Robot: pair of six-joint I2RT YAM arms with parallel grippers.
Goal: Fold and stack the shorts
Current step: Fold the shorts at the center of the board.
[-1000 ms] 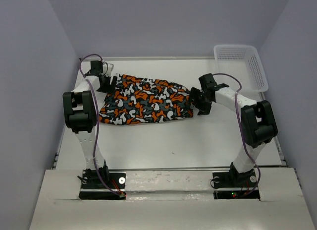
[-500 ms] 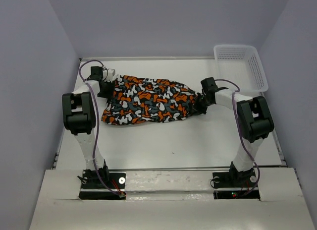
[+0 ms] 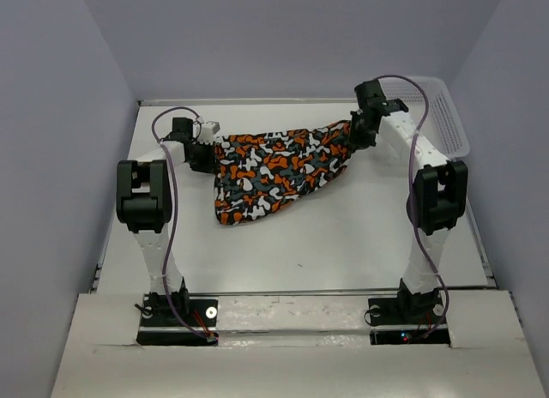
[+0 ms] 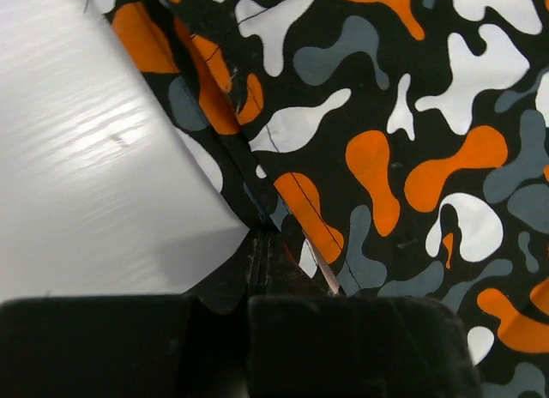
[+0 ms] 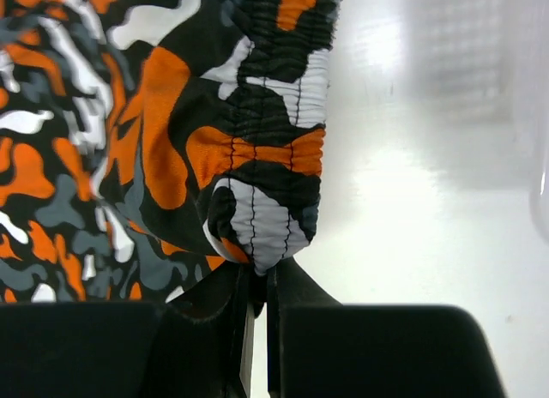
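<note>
Top view: I see shorts point(image 3: 274, 171) stretched left of basket point(image 3: 446, 115). Right gripper point(image 3: 353, 134), just beside basket, grips one end. Left gripper point(image 3: 206, 149), far from basket, grips other end.
Left wrist view: I read jaws clamped tight on seamed edge of cloth, down at table point(image 4: 86, 158).
Right wrist view: jaws pinched on gathered elastic band of cloth.

My left tool point(image 4: 262, 244) and right tool point(image 5: 257, 274), both wide open a second ago, now pinch opposite ends of the shorts point(image 3: 274, 171). The shorts no longer lie flat on the table point(image 3: 343, 235) but are lifted at the right end. My right tool now sits farther back, beside the basket point(image 3: 446, 115).
</note>
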